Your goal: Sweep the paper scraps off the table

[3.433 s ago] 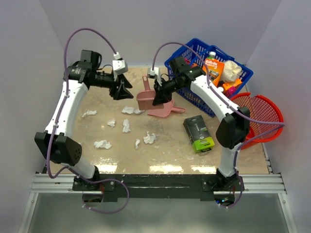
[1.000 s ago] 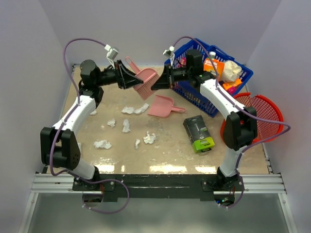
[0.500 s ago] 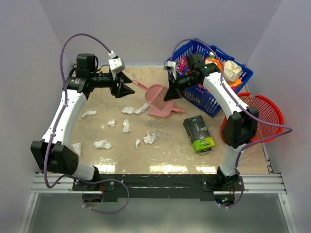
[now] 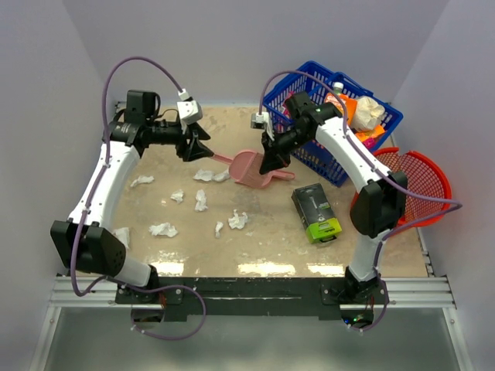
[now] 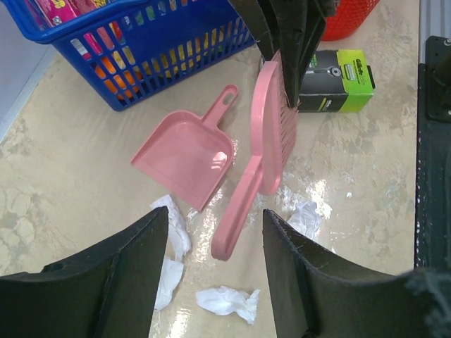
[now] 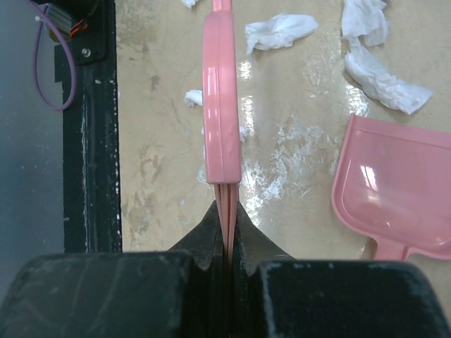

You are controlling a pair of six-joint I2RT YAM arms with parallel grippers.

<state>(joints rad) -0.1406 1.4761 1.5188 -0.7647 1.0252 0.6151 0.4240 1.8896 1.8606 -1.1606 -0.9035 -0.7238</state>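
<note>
Here, right gripper point(image 6: 227, 215) pinching one brush point(image 6: 222, 105), left gripper point(image 5: 215, 220) spread, empty, one dustpan point(image 5: 184, 156), roughly nine paper scraps point(image 4: 163, 229)

Small crumpled white tissue-like paper scraps point(image 4: 163, 229) lay loose, scattered over left and middle of the flat beige stone-look table point(image 4: 271, 246) (a few bunched farther back, near centre).

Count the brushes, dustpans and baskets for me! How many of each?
Brush: 1
Dustpan: 1
Baskets: 2, the blue basket and the red basket
Total: 4
</note>
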